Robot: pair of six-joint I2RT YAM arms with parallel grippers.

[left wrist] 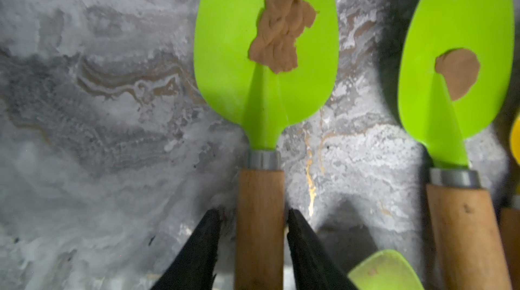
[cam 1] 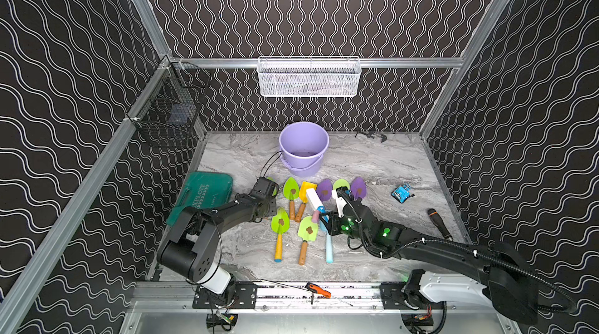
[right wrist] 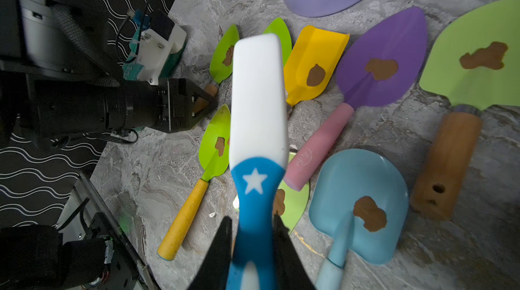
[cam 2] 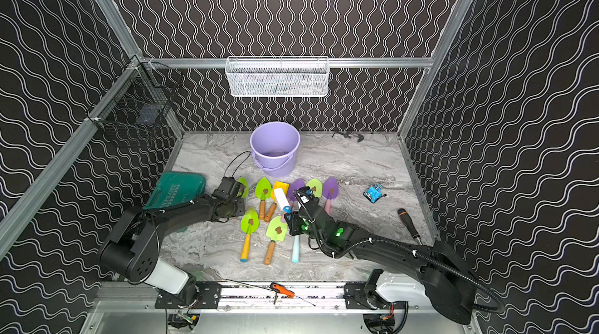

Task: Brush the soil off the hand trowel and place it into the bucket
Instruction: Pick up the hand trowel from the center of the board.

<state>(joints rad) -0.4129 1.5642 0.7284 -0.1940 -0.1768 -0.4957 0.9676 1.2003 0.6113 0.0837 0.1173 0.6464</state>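
1. At the left end of the far trowel row, the left gripper (left wrist: pixel 251 215) straddles the wooden handle of a green trowel (left wrist: pixel 266 111). Its jaws are spread, with a sliver of gap each side and no clamp yet. The position low on the handle leaves the blade free for brushing.
2. Soil (left wrist: pixel 281 32) sits as one brown clump mid-blade. The trowel lies flat on the table (left wrist: pixel 112 105), uncleaned.
3. Far centre, the bucket (cam 1: pixel 304 170) stands upright, mouth open, well apart from this trowel. Judged ready to receive it.
4. Right of centre, the right gripper (right wrist: pixel 251 218) is pinching the brush (right wrist: pixel 257 100) by its blue handle, white head pointing far-left above the row. Judged staged to sweep once the trowel is raised.
5. Neighbouring trowels (right wrist: pixel 394 38), right of the first, lie flat and carry clumps too. Judged to be queued for like treatment.
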